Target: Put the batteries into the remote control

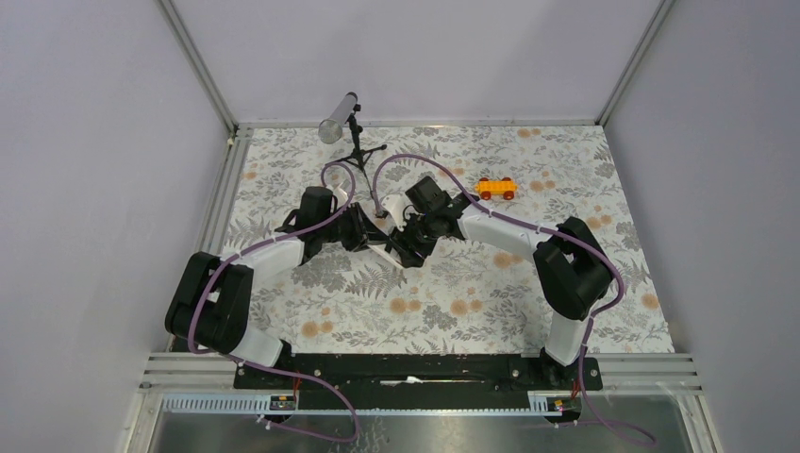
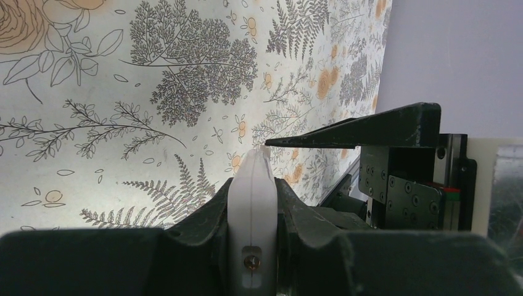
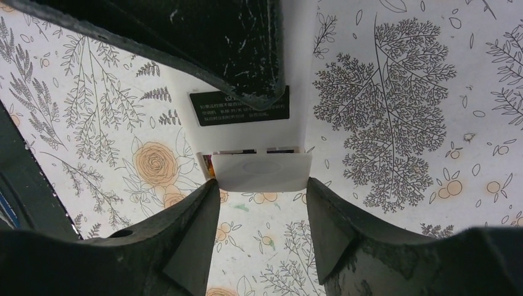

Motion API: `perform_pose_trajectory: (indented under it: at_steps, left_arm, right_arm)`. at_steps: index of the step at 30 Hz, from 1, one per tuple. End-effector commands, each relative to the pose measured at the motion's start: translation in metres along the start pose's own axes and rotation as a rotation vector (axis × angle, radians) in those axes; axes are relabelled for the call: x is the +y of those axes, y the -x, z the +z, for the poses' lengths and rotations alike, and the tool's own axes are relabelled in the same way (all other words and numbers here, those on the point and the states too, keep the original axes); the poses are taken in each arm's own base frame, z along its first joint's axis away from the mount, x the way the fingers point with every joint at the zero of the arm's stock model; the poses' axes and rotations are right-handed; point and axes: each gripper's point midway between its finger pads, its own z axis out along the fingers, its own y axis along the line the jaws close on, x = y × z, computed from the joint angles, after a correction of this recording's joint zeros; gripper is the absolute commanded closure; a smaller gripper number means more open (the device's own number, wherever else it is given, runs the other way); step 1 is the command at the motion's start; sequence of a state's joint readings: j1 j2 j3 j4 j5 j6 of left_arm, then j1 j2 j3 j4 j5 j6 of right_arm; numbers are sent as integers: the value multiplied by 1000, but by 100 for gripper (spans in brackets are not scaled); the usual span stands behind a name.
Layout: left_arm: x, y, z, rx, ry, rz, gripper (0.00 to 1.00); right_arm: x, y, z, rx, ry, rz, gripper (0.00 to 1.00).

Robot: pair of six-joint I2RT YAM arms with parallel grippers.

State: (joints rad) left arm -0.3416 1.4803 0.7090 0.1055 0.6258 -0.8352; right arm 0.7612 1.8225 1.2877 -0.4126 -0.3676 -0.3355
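My left gripper is shut on the remote control, held on edge above the table, white side seam facing the left wrist camera. In the right wrist view its white back carries a black label. A white battery cover sits at its near end, with a thin gap above it. The batteries show only as a sliver of orange and purple at the gap's left corner. My right gripper has its fingertips against the cover's two sides. In the top view both grippers meet at mid-table.
An orange toy car stands on the flowered table cover, far right of the grippers. A grey cylinder on a small black tripod stands at the far edge. Metal rails border the table.
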Motion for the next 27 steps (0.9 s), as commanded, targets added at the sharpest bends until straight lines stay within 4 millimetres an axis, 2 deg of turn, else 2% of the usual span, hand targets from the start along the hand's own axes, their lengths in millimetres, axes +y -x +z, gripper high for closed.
perform_pose_trajectory:
  at_steps: [1, 7, 12, 17, 19, 22, 27]
  left_arm:
    - [-40, 6, -4, 15, -141, 96, 100]
    - [-39, 2, -4, 36, -147, 90, 100]
    - [-32, 3, -4, 27, -116, 74, 100]
    - [-9, 17, -8, -49, -46, 61, 100]
    - [-1, 22, -13, -75, -32, 48, 100]
    - [4, 27, -20, -104, -18, 59, 100]
    - [7, 31, -27, -122, 13, 88, 100]
  right_arm:
    - [5, 32, -6, -89, 15, -47, 39]
    - [10, 35, -12, -102, 31, -58, 35]
    - [2, 38, -14, -98, -17, -15, 33]
    - [-19, 51, -32, -161, -88, 118, 31]
    - [-44, 52, -48, -205, -182, 251, 27]
    - [-73, 30, -67, -220, -269, 484, 23]
    - [-101, -40, -75, -79, -508, 615, 20]
